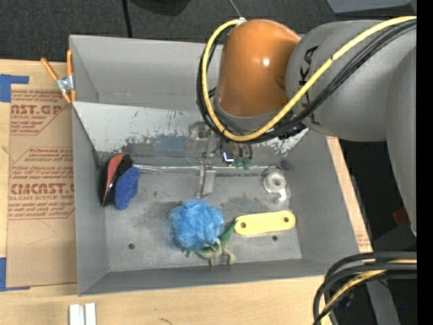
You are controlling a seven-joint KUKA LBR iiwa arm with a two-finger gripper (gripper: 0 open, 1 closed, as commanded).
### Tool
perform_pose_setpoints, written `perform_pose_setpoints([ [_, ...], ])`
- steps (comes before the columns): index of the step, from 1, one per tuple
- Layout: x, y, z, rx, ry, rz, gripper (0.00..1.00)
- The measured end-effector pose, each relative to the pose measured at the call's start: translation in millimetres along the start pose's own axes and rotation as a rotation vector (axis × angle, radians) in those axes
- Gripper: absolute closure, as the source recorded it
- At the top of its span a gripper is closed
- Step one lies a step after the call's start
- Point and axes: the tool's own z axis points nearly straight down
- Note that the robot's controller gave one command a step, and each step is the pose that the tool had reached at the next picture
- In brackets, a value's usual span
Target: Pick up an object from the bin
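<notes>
While gripper [205, 183] hangs with fingers pressed together, blue puff [195, 223] lies at its 6 o'clock, yellow tag [264, 223] at 4.

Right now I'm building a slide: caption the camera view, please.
Gripper at the bin's middle, beside a blue fluffy puff; a yellow flat piece, silver ring and brush lie nearby.
</notes>
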Motion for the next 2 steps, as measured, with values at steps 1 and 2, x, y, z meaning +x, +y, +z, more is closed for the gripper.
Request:
perform_pose_setpoints([
  [1,0.0,0.0,0.0,0.0,0.0,0.0,0.0],
  [2,24.6,-20.4,32.3,-0.001,-0.005,-0.016,0.0],
])
